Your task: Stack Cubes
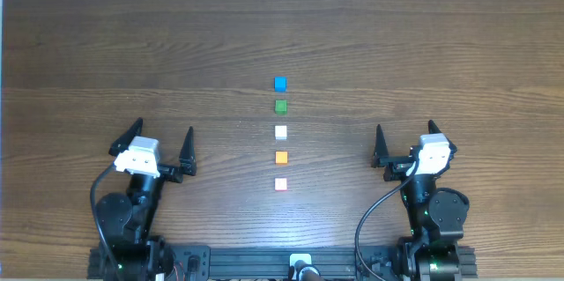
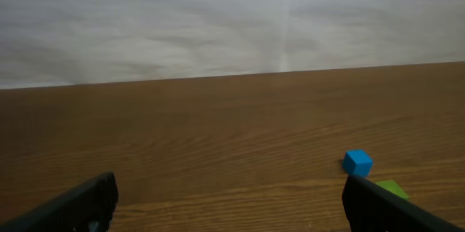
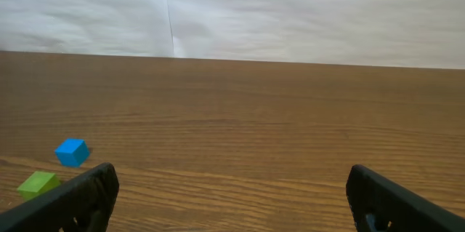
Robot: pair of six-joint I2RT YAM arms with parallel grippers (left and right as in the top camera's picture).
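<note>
Five cubes are sitting in one file down the middle of the table (image 1: 458, 34), each apart from the next: blue cube (image 1: 280, 84), green cube (image 1: 280, 107), white cube (image 1: 280, 132), orange cube (image 1: 281, 157), pale cube (image 1: 280, 184) nearest the bases. Judging them light, rigid and smooth-faced, so pinching across two opposite flat sides is looking best. Left gripper (image 1: 160, 144) and right gripper (image 1: 405, 143) are both gaping wide, holding and touching nothing, flanking the row well apart

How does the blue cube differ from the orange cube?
The blue cube ends the row at the far side; the orange cube is second from the near end. Blue has one neighbour, the green cube; orange has one on each side. Both look the same size.
</note>
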